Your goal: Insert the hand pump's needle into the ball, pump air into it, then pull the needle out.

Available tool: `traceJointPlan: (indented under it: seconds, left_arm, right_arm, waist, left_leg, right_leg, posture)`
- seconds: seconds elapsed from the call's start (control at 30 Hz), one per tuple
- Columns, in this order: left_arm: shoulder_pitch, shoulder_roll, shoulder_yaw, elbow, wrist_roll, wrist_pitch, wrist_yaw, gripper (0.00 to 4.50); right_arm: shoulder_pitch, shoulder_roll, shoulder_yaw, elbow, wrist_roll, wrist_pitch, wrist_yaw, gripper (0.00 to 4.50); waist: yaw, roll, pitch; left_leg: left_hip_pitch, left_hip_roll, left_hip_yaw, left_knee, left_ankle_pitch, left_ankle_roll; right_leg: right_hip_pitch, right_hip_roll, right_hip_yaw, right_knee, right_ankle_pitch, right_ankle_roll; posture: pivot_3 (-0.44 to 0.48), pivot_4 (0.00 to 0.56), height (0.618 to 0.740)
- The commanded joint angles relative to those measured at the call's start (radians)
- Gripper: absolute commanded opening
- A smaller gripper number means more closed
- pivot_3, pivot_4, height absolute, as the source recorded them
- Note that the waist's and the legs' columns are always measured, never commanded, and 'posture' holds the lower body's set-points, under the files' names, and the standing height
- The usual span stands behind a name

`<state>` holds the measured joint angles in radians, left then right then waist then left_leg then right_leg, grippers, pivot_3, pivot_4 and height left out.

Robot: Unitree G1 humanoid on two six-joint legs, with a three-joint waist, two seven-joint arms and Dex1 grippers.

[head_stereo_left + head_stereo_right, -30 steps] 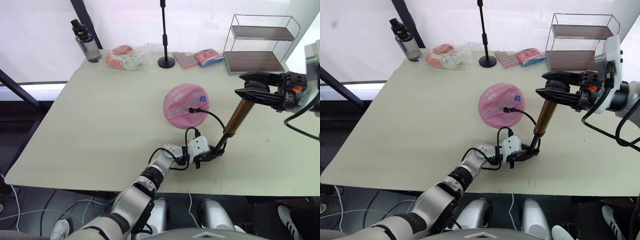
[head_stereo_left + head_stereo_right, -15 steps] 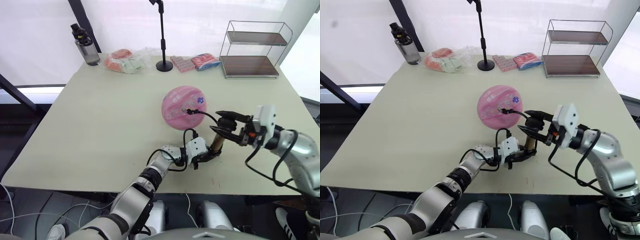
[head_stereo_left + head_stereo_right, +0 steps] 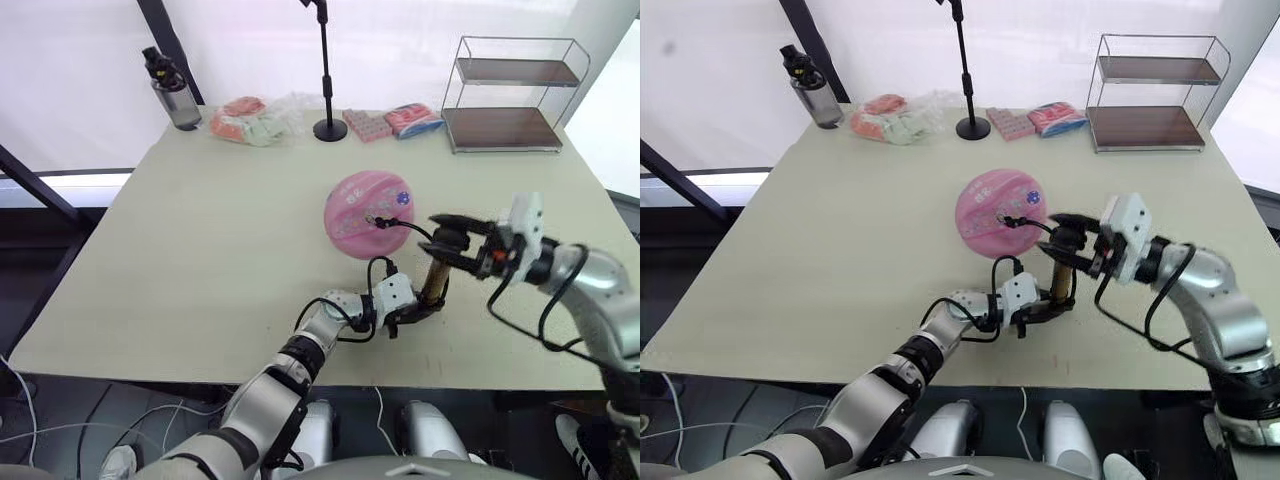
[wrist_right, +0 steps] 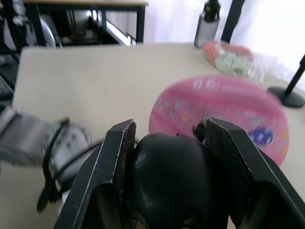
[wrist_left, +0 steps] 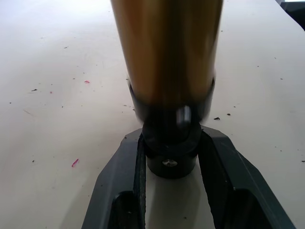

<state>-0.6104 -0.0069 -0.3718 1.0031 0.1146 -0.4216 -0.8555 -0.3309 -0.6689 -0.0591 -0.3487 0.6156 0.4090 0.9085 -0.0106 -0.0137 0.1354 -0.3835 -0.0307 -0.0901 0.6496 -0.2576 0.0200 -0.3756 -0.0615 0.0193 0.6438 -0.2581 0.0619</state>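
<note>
Left claw (image 3: 412, 311): I am keeping it clamped on the black base cap of the hand pump (image 3: 434, 281), both fingers pressing its sides and pinning it to the table (image 3: 200, 260) near the front edge.
Right claw (image 3: 452, 241): I am gripping the pump's black handle (image 4: 164, 179) with the fingers closed around it, at the top of the gold barrel.
Ball (image 3: 369, 213): it is resting near the middle of the table, just beyond the pump.
Needle (image 3: 377, 221): it is sitting in the ball's near side, as far as I can judge, with the thin black hose (image 3: 412, 234) looping back to the pump base.
Step in hand: I am pumping air. I should be stroking straight along the barrel's axis, since any sideways push would be levering the base out of my left grip or tugging the hose and needle.
Risk: the ball is lying free and could roll, dragging the needle.
Surface: pale, matte and flat, with small specks.
Room: a water bottle (image 3: 172, 88), wrapped packets (image 3: 257, 116), a black stand pole (image 3: 328, 70) and a wire shelf rack (image 3: 510, 95) are lining the far edge, with bright white curtains behind.
</note>
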Motion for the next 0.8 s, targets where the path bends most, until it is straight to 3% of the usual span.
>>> traceJointPlan:
  seconds: [0.03, 0.2, 0.37, 0.6, 0.8]
  left_arm:
    - [0.043, 0.017, -0.03, 0.066, 0.053, 0.037, -0.002, 1.09]
    - [0.046, 0.018, -0.025, 0.066, 0.055, 0.037, -0.003, 1.09]
    - [0.047, 0.019, -0.025, 0.066, 0.058, 0.034, -0.002, 1.09]
    - [0.044, 0.018, -0.025, 0.07, 0.061, 0.032, -0.001, 1.09]
    - [0.041, 0.015, -0.024, 0.075, 0.064, 0.03, 0.004, 1.09]
  right_arm:
    - [-0.131, -0.069, -0.137, -0.054, 0.143, 0.078, -0.004, 1.87]
    - [-0.258, -0.172, -0.215, -0.046, 0.282, 0.199, 0.007, 1.87]
    - [-0.29, -0.187, -0.245, -0.049, 0.359, 0.254, -0.005, 1.87]
    - [-0.04, -0.121, -0.091, -0.067, 0.105, 0.08, 0.029, 1.87]
    - [0.13, -0.007, 0.007, 0.001, -0.063, -0.122, 0.031, 1.87]
  waist:
    - [-0.001, 0.0, 0.003]
    - [0.0, 0.004, 0.01]
    - [0.002, 0.004, 0.012]
    - [0.008, -0.001, 0.009]
    - [-0.003, -0.003, 0.007]
  left_leg:
    - [0.0, -0.001, 0.001, 0.0, 0.0, 0.0]
    - [-0.002, -0.001, 0.001, 0.002, 0.0, 0.0]
    - [-0.006, -0.001, 0.001, 0.001, 0.0, 0.0]
    - [-0.01, -0.001, 0.0, 0.002, 0.0, 0.0]
    - [0.002, -0.001, 0.001, 0.001, 0.0, 0.0]
  right_leg:
    - [0.0, -0.001, 0.001, 0.0, 0.0, 0.0]
    - [-0.002, -0.002, 0.0, 0.0, 0.0, 0.0]
    - [-0.005, -0.003, 0.0, 0.0, 0.0, 0.0]
    - [-0.009, -0.003, -0.002, 0.0, 0.0, 0.0]
    - [0.002, -0.002, 0.0, 0.0, 0.0, 0.001]
  posture:
    - [0.0, 0.15, 0.74]
    - [0.0, 0.15, 0.74]
    - [0.0, 0.15, 0.74]
    - [0.0, 0.15, 0.74]
    - [0.0, 0.15, 0.74]
